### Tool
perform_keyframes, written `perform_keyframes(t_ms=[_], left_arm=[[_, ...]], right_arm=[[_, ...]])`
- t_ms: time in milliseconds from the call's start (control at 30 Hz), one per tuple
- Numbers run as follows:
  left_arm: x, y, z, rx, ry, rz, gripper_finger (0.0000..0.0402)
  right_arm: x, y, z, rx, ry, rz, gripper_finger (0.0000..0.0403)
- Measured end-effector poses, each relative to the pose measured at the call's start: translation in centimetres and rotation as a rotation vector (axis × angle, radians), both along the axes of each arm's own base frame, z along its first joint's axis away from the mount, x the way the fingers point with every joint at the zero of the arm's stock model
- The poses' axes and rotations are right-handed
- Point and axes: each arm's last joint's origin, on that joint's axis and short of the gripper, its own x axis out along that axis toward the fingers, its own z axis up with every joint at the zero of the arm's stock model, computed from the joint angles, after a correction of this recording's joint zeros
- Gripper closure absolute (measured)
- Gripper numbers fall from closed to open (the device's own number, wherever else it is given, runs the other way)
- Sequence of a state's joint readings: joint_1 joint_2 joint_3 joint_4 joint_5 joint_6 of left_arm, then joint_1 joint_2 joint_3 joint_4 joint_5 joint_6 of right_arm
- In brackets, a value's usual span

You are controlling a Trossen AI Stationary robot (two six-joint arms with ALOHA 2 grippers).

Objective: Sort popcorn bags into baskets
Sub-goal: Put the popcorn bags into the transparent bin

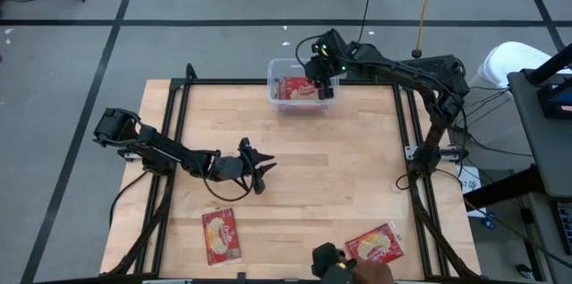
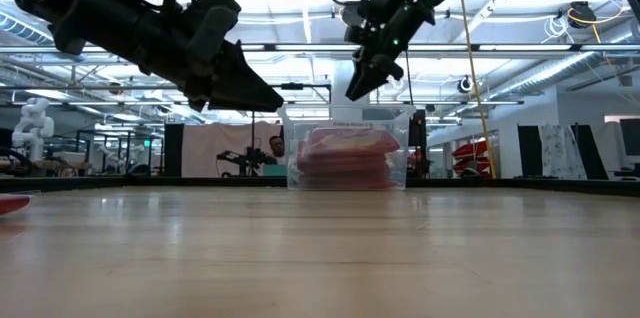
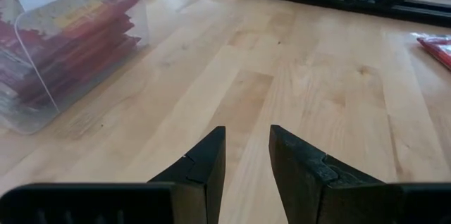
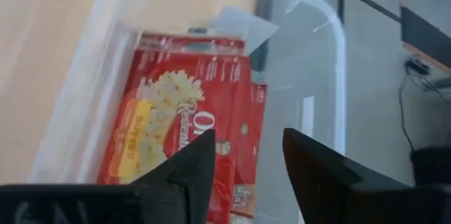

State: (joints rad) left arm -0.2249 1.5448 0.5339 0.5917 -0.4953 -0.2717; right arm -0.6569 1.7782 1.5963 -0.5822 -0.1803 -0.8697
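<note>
- I count two popcorn bags lying loose on the table: one bag [image 1: 222, 235] near the front edge on my left side, and a second bag [image 1: 374, 244] near the front edge on my right side
- More bags are stacked in the clear tub [image 1: 298, 89] at the far edge of the table; the top packet [image 4: 173, 122] lies face up, and how many are under it I cannot tell
- There is only one tub, and it carries a white label on its wall
- My right gripper [image 4: 243, 164] hangs just above the open tub, with its fingers a little apart and nothing between them
- My left gripper [image 3: 246, 157] is in the air over the middle of the table, well apart from the tub, its fingers a little apart and holding nothing
- A gloved hand [image 1: 344, 266] of a person is at the front edge, touching the right-side bag
- The table [image 1: 313, 159] is of pale wood boards inside a black metal frame
- Around it the floor is grey with dark lines; behind the tub I see a large hall with ceiling lights and one person [image 2: 274, 146] far away
</note>
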Motion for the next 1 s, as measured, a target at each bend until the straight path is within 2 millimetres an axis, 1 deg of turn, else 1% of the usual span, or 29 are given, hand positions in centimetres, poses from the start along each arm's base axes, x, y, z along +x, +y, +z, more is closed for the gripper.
perform_keyframes(t_ms=[133, 300, 400, 467, 500, 600, 700, 800, 867, 1000], left_arm=[[-0.1, 0.0, -0.2, 0.003, 0.02, 0.001, 0.0286], [-0.2, 0.1, -0.5, -0.011, 0.05, 0.012, 0.0286], [-0.4, 0.1, -0.8, -0.034, 0.078, 0.03, 0.0286], [-0.6, 0.2, -1.2, -0.065, 0.106, 0.057, 0.0286], [-0.8, 0.3, -1.3, -0.082, 0.123, 0.07, 0.0286], [-1.4, 0.3, -1.6, -0.141, 0.189, 0.081, 0.0286], [-2.4, 0.1, -1.7, -0.195, 0.284, 0.058, 0.0286], [-3.4, -0.6, -1.0, -0.221, 0.332, 0.004, 0.0286], [-4.0, -1.2, -0.4, -0.23, 0.35, -0.06, 0.0286], [-5.3, -2.1, 1.2, -0.269, 0.367, -0.199, 0.0286]], right_arm=[[0.3, 1.7, 1.3, 0.02, -0.034, -0.042, 0.0237], [0.5, 4.6, 3.1, 0.117, -0.098, -0.088, 0.0238], [0.6, 6.2, 3.6, 0.195, -0.108, -0.122, 0.0238], [0.7, 7.5, 3.5, 0.243, -0.087, -0.13, 0.0238], [0.8, 8.2, 3.2, 0.262, -0.078, -0.13, 0.0238], [0.8, 10.7, 1.6, 0.305, -0.044, -0.121, 0.0238], [0.6, 13.3, -0.6, 0.262, -0.033, -0.164, 0.0238], [0.0, 15.9, -3.4, 0.221, -0.036, -0.188, 0.0238], [-0.6, 17.6, -5.0, 0.233, -0.069, -0.184, 0.0238], [-1.8, 20.8, -7.1, 0.3, -0.18, -0.142, 0.0238]])
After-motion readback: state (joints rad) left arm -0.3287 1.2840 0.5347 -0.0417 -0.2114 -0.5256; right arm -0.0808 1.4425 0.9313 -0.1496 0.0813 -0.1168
